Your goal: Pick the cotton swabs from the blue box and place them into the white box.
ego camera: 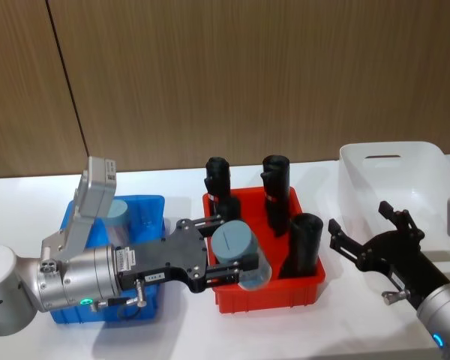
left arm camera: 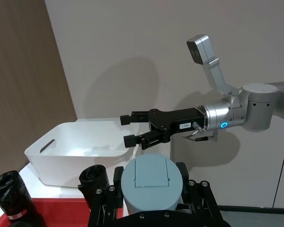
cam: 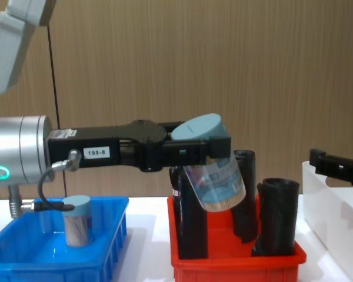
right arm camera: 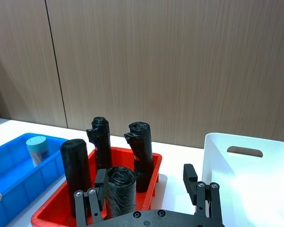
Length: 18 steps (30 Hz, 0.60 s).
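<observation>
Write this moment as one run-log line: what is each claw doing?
left claw: shut on cotton swab jar, tilted, above red bin | right claw: open, by white box | blue box: second jar inside

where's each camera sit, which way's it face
Head: high, looking down on bright blue plastic bin, red plastic bin, milky-white plastic bin, left gripper, right gripper.
Chest: low, looking across; left gripper holding clear blue-lidded swab jar.
Left wrist: faces white bin, open right gripper.
Right wrist: faces red bin past own gripper.
Head and chest share the jar.
</observation>
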Each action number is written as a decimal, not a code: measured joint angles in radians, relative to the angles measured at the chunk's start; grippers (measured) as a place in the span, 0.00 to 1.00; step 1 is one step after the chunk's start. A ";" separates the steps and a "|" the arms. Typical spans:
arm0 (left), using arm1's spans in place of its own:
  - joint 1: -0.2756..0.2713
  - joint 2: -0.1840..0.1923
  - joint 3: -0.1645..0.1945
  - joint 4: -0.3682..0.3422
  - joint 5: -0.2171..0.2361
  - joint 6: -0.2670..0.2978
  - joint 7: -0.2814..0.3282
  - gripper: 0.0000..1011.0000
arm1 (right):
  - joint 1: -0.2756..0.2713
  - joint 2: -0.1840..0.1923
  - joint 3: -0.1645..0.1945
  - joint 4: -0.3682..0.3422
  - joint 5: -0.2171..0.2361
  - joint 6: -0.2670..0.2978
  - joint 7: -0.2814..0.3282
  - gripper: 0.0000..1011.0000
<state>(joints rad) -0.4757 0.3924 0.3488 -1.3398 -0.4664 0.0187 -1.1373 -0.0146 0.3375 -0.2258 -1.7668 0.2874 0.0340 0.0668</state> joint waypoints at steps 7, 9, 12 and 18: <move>0.004 0.006 0.001 -0.008 -0.007 0.001 -0.003 0.66 | 0.000 0.000 0.000 0.000 0.000 0.000 0.000 0.99; 0.005 0.007 0.001 -0.009 -0.008 0.001 -0.003 0.66 | 0.000 0.000 0.000 0.000 0.000 0.000 0.001 0.99; 0.005 0.009 0.002 -0.011 -0.009 0.001 -0.004 0.66 | 0.000 0.002 0.001 -0.001 -0.002 0.000 0.010 0.99; 0.007 0.011 0.002 -0.013 -0.011 0.002 -0.004 0.66 | 0.004 0.016 0.007 -0.005 -0.006 0.005 0.052 0.99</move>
<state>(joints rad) -0.4689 0.4032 0.3505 -1.3533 -0.4777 0.0208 -1.1417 -0.0107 0.3538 -0.2183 -1.7721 0.2812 0.0388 0.1183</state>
